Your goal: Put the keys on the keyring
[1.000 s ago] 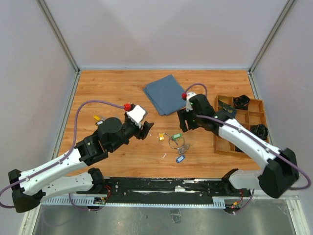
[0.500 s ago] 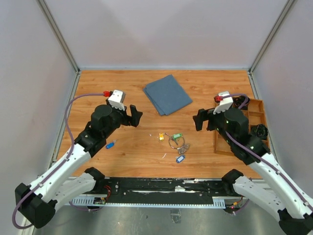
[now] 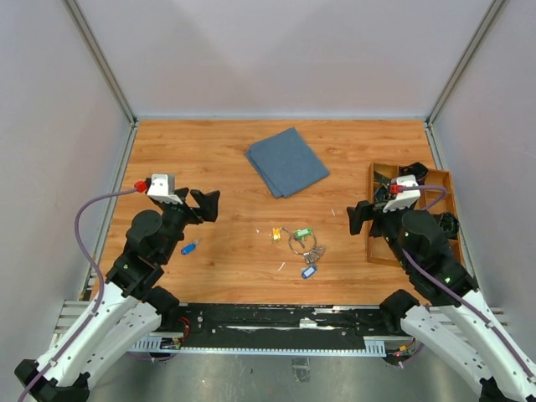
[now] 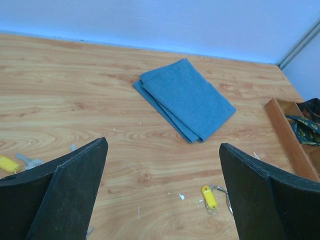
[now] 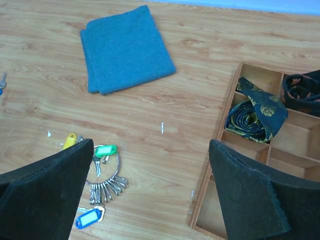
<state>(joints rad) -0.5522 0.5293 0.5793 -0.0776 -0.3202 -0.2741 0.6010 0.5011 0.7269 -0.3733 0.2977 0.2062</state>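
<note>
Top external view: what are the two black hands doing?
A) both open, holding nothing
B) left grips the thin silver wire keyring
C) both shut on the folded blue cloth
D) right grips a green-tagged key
A: the left hand and the right hand stand wide open with nothing between their fingers; the thin silver wire keyring lies on the wooden table apart from both.

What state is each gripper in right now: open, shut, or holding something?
Left black two-finger gripper: open, holding nothing.
Right black two-finger gripper: open, holding nothing.
</note>
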